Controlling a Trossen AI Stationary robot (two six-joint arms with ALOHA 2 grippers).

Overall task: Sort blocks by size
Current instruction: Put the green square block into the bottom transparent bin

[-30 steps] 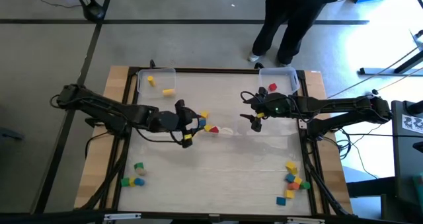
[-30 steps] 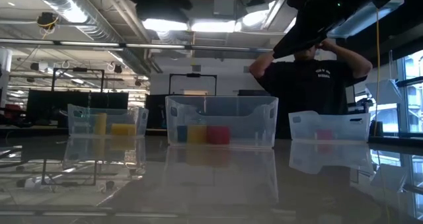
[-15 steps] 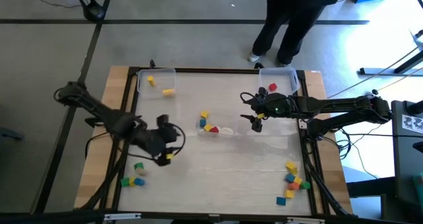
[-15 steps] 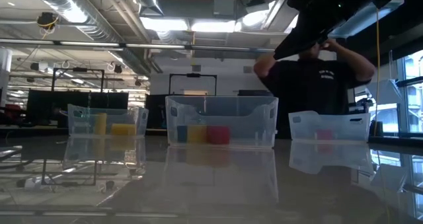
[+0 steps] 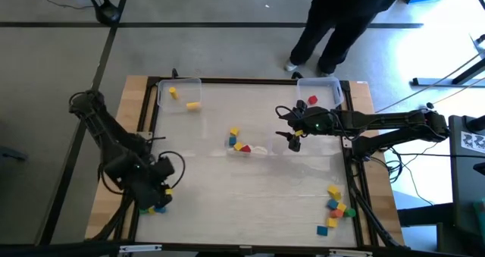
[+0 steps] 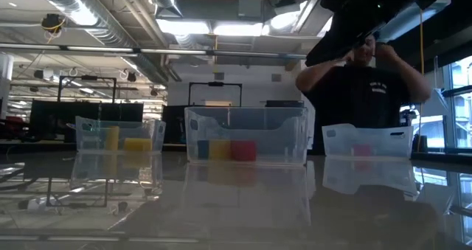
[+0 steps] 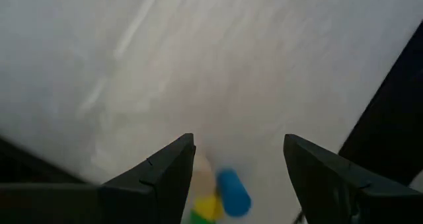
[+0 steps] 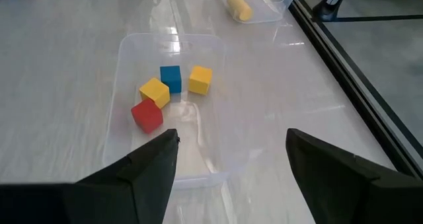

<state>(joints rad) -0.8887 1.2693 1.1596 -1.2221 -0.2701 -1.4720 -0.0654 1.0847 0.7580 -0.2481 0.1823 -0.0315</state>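
Small coloured blocks lie in two loose groups on the table, near left [image 5: 154, 208] and near right [image 5: 336, 208]. Others sit in clear bins: yellow ones at the far left [image 5: 179, 95], mixed colours in the middle bin [image 5: 237, 142], a red one at the far right [image 5: 312, 101]. My left gripper [image 5: 163, 193] hangs open, pointing down over the near-left group. In its wrist view, blue, yellow and green blocks [image 7: 223, 196] show between its fingers [image 7: 173, 164]. My right gripper [image 5: 294, 141] hovers open right of the middle bin [image 8: 168, 92].
A person stands beyond the table's far edge [image 5: 333, 22], arms raised in the low view [image 6: 361, 80]. The middle clear bin stands nearer than the other two. A black frame rail [image 5: 356, 173] runs along the table's sides. Bare tabletop lies between the two near groups.
My left gripper has swung from beside the middle bin toward the table's near-left corner. It has turned and tipped to point downward, and now hangs over the near-left blocks. Its fingers have stayed open. The person behind the table has shifted their arms.
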